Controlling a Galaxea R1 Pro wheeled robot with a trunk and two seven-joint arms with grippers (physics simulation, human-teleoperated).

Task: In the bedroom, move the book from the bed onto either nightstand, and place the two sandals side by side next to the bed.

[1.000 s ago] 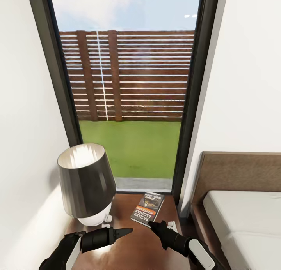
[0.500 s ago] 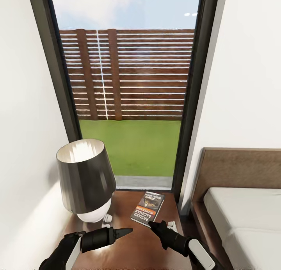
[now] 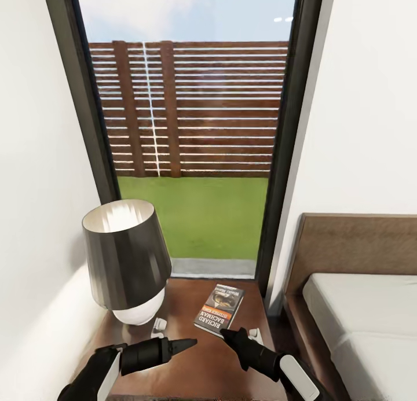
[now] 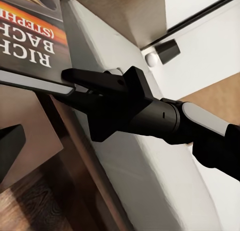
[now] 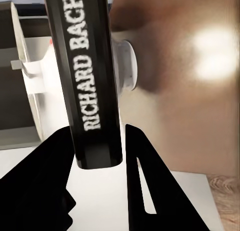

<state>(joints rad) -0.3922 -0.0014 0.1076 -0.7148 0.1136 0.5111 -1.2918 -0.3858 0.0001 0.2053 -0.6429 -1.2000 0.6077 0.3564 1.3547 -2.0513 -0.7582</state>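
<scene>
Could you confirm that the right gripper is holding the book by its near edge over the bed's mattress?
Not quite: the right gripper does hold the book by its near edge, but over the nightstand, not the mattress. The head view shows the book above the reddish-brown top beside the lamp, with the bed off to the right.

Bed (image 3: 359,308) cut by right edge; book (image 4: 30,36) title upside down.

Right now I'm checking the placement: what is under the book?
The book lies over the nightstand, its near edge between the right gripper fingers. The wood directly beneath is covered.
</scene>
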